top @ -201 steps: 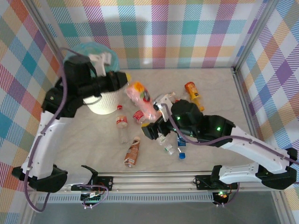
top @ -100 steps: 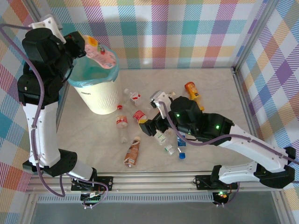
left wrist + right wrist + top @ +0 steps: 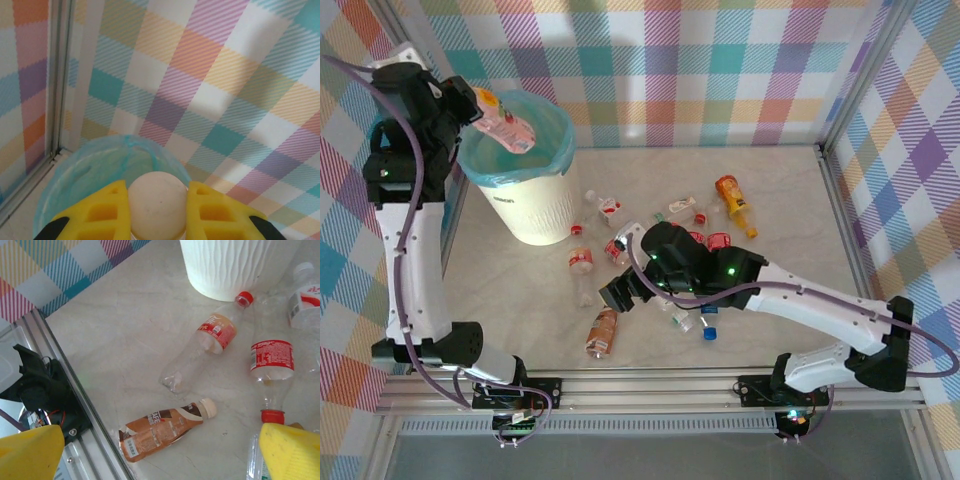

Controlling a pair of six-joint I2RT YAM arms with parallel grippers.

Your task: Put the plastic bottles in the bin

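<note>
"Counting first: how many plastic bottles (image 3: 617, 248) and bins does the scene hold?"

"One bin (image 3: 535, 212), white with a teal bag folded over its rim, stands at the far left of the table (image 3: 790, 190). One pink bottle (image 3: 506, 126) is up in the air. Roughly nine more lie loose on the table to the right of the bin, but the right arm covers part of the cluster, so the count is not exact. Among them are one brown bottle (image 3: 602, 332) nearest the front rail and one orange bottle (image 3: 733, 200) farthest right."

"And the left gripper (image 3: 480, 103)?"

"Its yellow fingers (image 3: 105, 215) are clamped on the pink bottle, one on each side, and it holds the bottle tilted over the far-left rim of the bin, above the open bag."

"The right gripper (image 3: 613, 296)?"

"Its fingers are spread wide with nothing between them. It hangs over the table well above the brown bottle, touching none of the five bottles seen in its wrist view."
</note>
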